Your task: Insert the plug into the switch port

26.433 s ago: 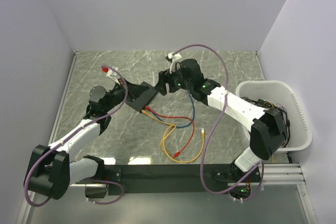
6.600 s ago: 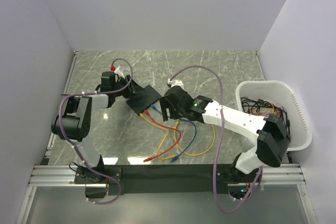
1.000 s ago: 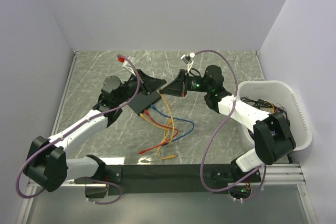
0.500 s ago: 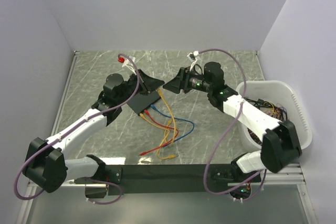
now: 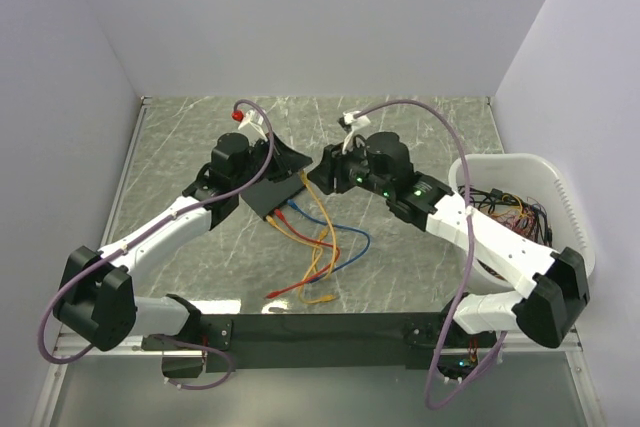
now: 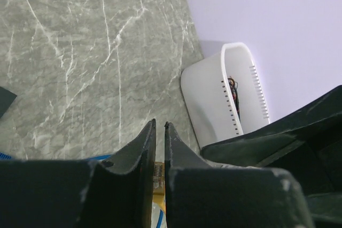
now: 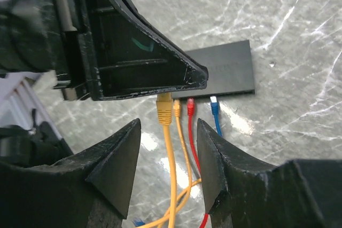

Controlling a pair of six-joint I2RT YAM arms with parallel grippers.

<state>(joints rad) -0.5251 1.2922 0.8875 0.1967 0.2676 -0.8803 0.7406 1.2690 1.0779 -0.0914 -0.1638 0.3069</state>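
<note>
Lying flat on the grey marble tabletop [image 5: 430, 127], the switch [image 7: 230, 70] sat near the middle, between the two arms, with its row of ports facing the arm bases. The left claw [image 6: 159, 124] was over the switch's left part and hid that end of it in the right wrist view. Its fingers were pressed almost together, with only a thin slit between them and the yellow plug visible in the slit. The tips did not touch the switch.

The right claw [image 7: 168, 122] was partly open just in front of the port edge. One finger stood on each side of the yellow cable, and neither finger touched it. The yellow plug [image 7: 164, 106] was held in the left claw above the switch, leftmost in the right wrist view. Its head ran under the lower edge of the left claw, and it was not in a port.

Along the port edge were another yellow plug [image 7: 177, 110], a red plug [image 7: 190, 105] and a blue plug [image 7: 214, 101], each meeting the switch. Their cables trailed toward the arm bases and crossed one another in loose loops on the tabletop. A white tub [image 6: 206, 100] holding a tangle of cables stood well apart, at the right edge.
</note>
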